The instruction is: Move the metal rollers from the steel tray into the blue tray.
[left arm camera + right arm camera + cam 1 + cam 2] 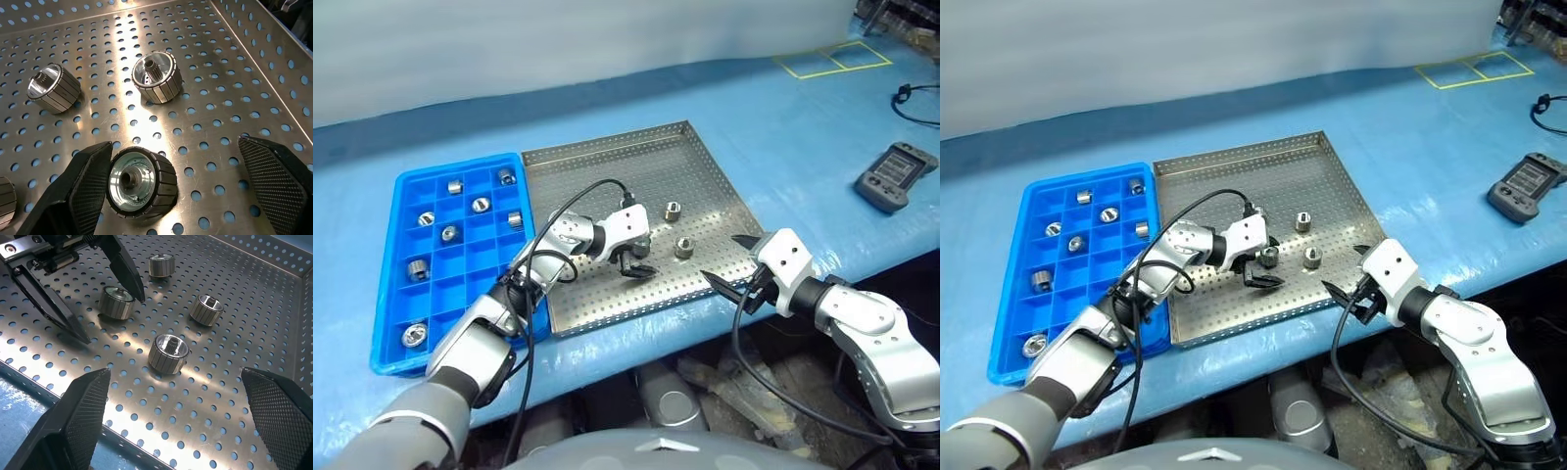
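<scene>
With the left hand spread around one of the metal rollers in the steel tray, it could easily get nudged sideways and rolled off if only one finger is touching.

Silver-grey arms, white wrists, looping black cables, textured black fingers.

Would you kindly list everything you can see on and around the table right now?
steel tray: one, silver, perforated, mid-table
blue tray: one, blue, beside the steel tray on the robot's left
rollers in steel tray: four, silver
rollers in blue tray: eight, silver, separate compartments
handheld controller: one, dark grey, far right
cable: one, black, right edge
tape outline: one, yellow, far corner
table cover: one, blue
left gripper: black, open, over steel tray beside a roller
right gripper: black, open, at the tray's near right corner
</scene>
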Controlling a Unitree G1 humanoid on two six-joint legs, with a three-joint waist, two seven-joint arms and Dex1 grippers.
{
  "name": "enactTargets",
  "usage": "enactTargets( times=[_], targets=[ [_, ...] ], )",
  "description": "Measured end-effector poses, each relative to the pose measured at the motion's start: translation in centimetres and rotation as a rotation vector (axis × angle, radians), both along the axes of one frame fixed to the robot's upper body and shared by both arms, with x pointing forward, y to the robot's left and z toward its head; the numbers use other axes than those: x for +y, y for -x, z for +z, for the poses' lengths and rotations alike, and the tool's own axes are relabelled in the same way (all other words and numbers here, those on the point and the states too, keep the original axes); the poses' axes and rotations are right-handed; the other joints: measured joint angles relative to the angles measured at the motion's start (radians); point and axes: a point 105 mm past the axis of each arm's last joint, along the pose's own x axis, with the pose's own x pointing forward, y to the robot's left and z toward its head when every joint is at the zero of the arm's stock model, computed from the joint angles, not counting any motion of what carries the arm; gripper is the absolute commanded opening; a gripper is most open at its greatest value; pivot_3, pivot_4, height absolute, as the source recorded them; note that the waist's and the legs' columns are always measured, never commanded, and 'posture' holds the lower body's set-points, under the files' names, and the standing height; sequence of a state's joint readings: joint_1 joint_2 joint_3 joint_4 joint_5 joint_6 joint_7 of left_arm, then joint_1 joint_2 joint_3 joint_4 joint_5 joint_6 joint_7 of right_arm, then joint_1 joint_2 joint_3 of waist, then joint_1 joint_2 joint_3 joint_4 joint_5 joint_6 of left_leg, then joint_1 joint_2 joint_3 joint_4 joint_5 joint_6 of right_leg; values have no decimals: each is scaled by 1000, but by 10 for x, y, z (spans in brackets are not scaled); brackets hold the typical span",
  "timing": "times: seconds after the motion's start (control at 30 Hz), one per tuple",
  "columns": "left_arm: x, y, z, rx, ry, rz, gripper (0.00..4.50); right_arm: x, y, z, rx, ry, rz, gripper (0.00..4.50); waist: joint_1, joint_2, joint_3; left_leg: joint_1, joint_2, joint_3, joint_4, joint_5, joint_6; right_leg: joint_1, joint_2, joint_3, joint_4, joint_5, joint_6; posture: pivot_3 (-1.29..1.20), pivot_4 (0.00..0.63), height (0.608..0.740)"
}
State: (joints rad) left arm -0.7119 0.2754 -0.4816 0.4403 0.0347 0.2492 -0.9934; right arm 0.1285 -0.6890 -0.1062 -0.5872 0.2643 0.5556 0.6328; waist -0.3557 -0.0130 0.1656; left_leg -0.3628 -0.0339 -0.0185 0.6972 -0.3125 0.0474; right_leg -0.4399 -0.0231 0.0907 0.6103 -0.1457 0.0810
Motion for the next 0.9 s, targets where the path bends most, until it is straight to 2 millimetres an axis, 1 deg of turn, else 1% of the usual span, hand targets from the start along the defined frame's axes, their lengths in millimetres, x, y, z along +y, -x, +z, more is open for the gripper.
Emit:
enactTargets(
  times=[0.1, 0.2, 0.23, 0.3, 0.33, 0.37, 0.47, 0.5, 0.57, 0.63, 0.77, 0.9],
  targets=[
    [3, -3, -6, 9, -15, 22, 4458, 1, -1, 1, -6, 0, 2, 4500, -8, 0, 0, 0, 0, 3, 0, -1, 1, 0, 0, 4, 0, 1, 2, -399, 150, 740],
    [3, -5, -5, -15, -25, 23, 4458, 3, -2, 2, -10, -5, 10, 4500, -12, 0, 0, 1, 0, 6, 0, -2, 3, 0, 0, 7, -1, 1, 4, -399, 150, 740],
    [3, -6, -5, -18, -24, 27, 4299, 4, -2, 3, -13, -7, 12, 4500, -12, 0, 0, 1, 0, 7, 0, -2, 4, 0, 0, 7, -1, 1, 5, -387, 150, 740],
    [2, -7, -5, -22, -21, 34, 3887, 5, -3, 4, -20, -8, 14, 4500, -12, 0, 0, 2, -1, 8, 0, -3, 5, 0, -1, 8, -1, 1, 5, -387, 150, 740],
    [2, -7, -5, -21, -20, 36, 3513, 5, -3, 4, -20, -9, 14, 4500, -12, 0, 0, 1, -1, 9, 0, -3, 5, -1, -1, 8, -2, 1, 6, -387, 150, 740],
    [2, -7, -5, -21, -19, 37, 3256, 6, -3, 4, -19, -11, 16, 4500, -12, -1, 0, 1, -1, 9, 0, -3, 5, -1, -1, 8, -2, 1, 6, -383, 150, 740],
    [3, -7, -5, -21, -17, 39, 2211, 8, -3, 3, -16, -14, 22, 4500, -11, 0, 0, 1, -1, 9, 0, -3, 6, -2, -1, 9, -1, 1, 6, -381, 150, 740],
    [3, -7, -4, -21, -16, 41, 1933, 8, -4, 4, -18, -14, 23, 4500, -11, 0, 0, 1, -1, 10, 0, -3, 6, -2, -1, 9, -1, 1, 6, -379, 150, 740],
    [3, -8, -4, -21, -15, 44, 1933, 8, -4, 5, -21, -14, 24, 4500, -10, 0, 0, 1, -1, 10, 0, -3, 6, -2, -1, 10, -1, 1, 6, -377, 150, 740],
    [4, -8, -4, -20, -15, 46, 1842, 9, -4, 4, -20, -14, 27, 4500, -10, 0, 0, 1, -1, 10, 0, -3, 6, -2, -1, 10, -1, 1, 6, -373, 150, 740],
    [5, -9, -4, -18, -14, 52, 1842, 11, -4, 4, -20, -15, 33, 4500, -10, 0, 0, 1, -1, 11, 0, -3, 6, -3, -1, 10, -1, 1, 7, -363, 150, 740],
    [12, -9, -1, -33, -11, 69, 1842, 17, -7, 6, -26, -23, 59, 4500, -10, -1, 0, 1, -1, 12, 0, -3, 6, -3, -1, 11, -1, 2, 7, -341, 150, 740]
  ],
)
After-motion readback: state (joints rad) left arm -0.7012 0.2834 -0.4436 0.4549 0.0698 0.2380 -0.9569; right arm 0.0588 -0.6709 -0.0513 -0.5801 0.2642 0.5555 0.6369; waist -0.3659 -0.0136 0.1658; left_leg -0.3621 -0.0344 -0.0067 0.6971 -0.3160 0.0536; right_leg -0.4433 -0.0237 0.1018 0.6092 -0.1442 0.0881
